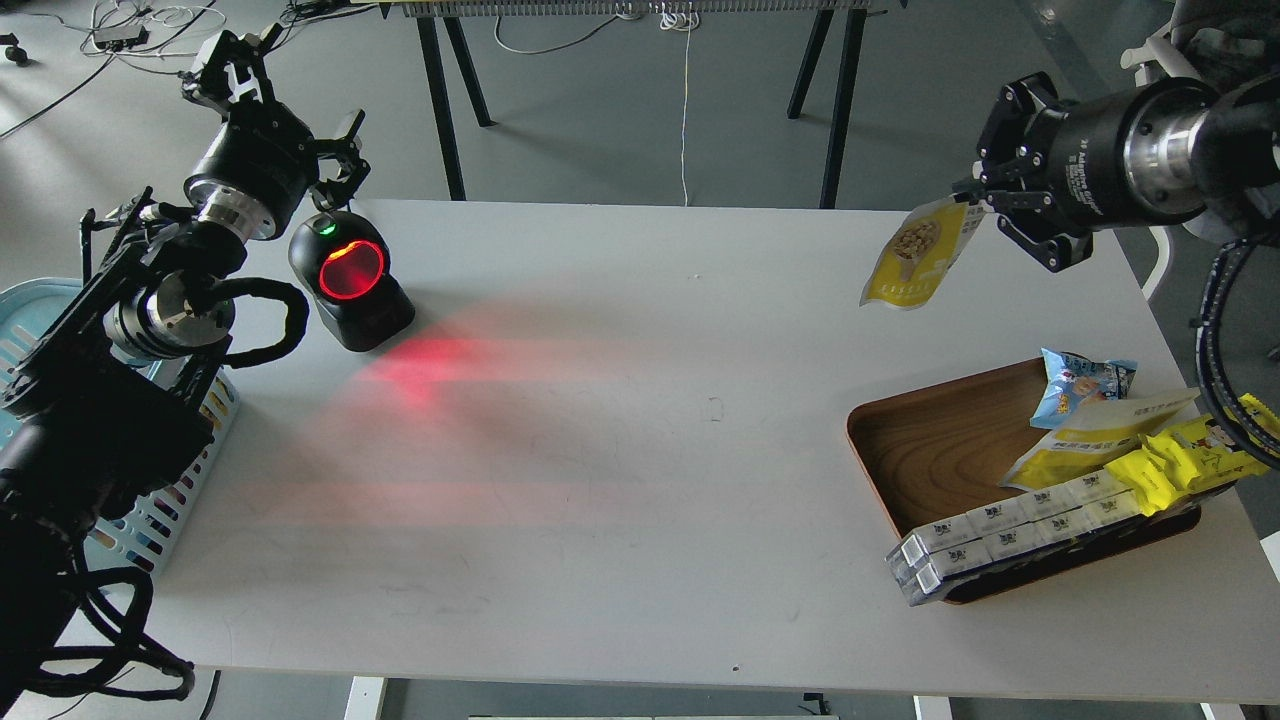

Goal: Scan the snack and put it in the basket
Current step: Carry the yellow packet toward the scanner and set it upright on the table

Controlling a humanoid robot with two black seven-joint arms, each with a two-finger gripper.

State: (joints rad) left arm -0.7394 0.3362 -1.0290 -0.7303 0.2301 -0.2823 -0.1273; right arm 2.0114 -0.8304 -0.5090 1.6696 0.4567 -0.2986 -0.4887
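From my head view, my right gripper [985, 215] hangs high over the far right corner of the table [640, 450], fingers closed on the white top edge of the snack [915, 255]; the pouch dangles below and to the left of the fingers, tilted, its round nut picture facing me, clear of the tabletop. My left gripper [275, 95] is raised past the far left edge of the table, just behind the scanner [350, 280]; its fingers stand spread apart and hold nothing. The scanner sits at the far left of the table, its round window glowing red and throwing a red patch onto the surface to its right. The basket [30, 310] is at the left edge, mostly hidden behind my left arm; only its pale blue rim and lattice side show. The wooden tray [930, 450] lies at the near right, holding a blue packet [1080, 382], a flat pale pouch [1095, 440], bright yellow packs [1180, 465] and a row of white boxes [1010, 535] along its near rim; the wide middle of the table between tray and scanner lies bare.
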